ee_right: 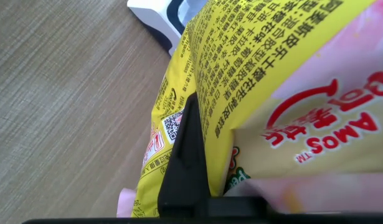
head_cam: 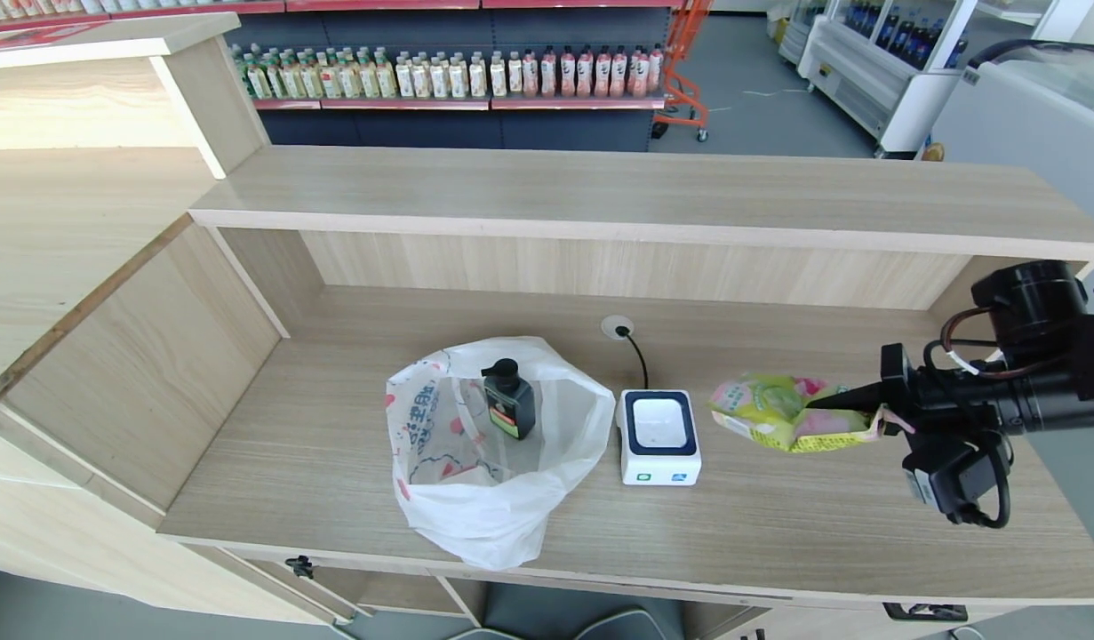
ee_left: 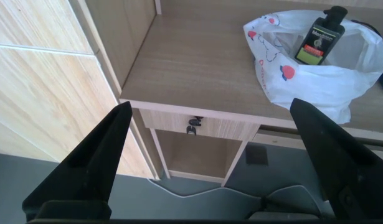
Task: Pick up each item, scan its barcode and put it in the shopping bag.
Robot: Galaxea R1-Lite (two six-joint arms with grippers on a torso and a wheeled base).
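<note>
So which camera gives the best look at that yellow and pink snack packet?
The head view: the whole snack packet shows there, held beside the scanner in the right gripper's jaws. The right wrist view sits very close up, catching part of its printed wrapper with the edges cut off.

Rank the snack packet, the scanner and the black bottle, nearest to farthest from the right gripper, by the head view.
1. Snack packet: held in the right gripper.
2. Scanner: just left of the packet.
3. Black bottle: farthest left, inside the shopping bag.
</note>
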